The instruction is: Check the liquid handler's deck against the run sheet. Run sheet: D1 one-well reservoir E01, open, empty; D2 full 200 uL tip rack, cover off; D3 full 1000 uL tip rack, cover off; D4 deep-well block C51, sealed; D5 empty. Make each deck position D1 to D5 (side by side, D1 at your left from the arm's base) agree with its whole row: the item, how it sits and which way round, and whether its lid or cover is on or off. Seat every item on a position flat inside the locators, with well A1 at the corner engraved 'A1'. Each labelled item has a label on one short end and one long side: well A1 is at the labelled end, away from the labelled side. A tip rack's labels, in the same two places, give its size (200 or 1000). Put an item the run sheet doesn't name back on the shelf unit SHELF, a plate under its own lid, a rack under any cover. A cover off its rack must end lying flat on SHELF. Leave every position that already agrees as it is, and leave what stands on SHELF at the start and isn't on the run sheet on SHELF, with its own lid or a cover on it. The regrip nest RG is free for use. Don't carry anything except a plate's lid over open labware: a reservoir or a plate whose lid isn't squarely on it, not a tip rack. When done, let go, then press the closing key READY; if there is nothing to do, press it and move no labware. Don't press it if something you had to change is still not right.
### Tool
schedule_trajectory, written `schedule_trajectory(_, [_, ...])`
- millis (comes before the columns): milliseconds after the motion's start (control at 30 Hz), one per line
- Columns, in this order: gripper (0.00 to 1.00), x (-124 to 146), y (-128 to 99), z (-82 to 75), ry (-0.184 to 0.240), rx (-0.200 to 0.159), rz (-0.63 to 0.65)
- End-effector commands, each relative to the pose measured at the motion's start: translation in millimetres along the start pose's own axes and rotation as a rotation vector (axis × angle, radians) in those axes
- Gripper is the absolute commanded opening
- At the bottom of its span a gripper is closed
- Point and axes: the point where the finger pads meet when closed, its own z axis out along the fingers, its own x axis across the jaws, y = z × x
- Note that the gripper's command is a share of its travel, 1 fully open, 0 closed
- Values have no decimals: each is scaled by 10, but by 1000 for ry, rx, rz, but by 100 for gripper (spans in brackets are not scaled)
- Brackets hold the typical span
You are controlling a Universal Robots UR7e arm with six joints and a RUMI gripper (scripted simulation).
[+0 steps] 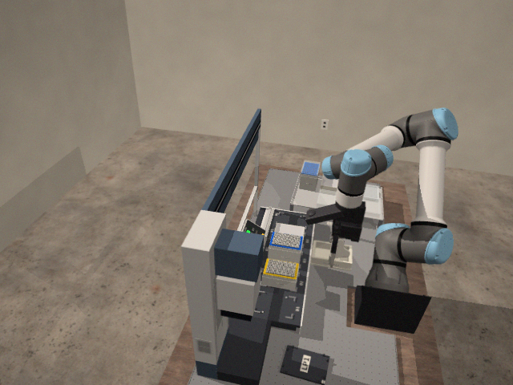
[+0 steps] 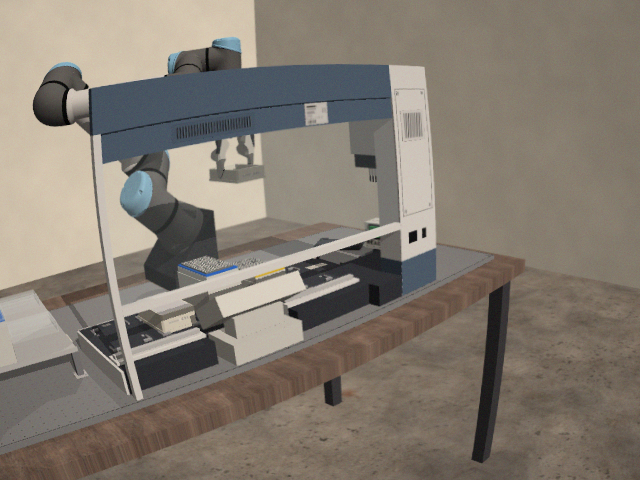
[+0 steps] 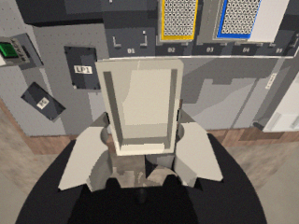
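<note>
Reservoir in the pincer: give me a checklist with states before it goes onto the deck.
1. Pincer shut on the reservoir: ok.
2. Reservoir open and empty: ok.
3. D1 free, only its locators showing: ok.
4. Reservoir lifted off the table, seen in the exterior view: ok.
5. Label end matched to D1's A1 corner: cannot tell.
6. Yellow-framed rack on D2 uncovered, full of tips: ok.
</note>
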Motion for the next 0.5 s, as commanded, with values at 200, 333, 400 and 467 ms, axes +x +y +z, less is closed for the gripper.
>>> schedule_trajectory(200, [0,-190,-6,-2,0,0,0])
schedule_trajectory(333, [0,-283,-7,-2,0,0,0])
schedule_trajectory(400, [0,-330,-7,-2,0,0,0])
schedule_trajectory(467, [0,-365,-8,-2,0,0,0])
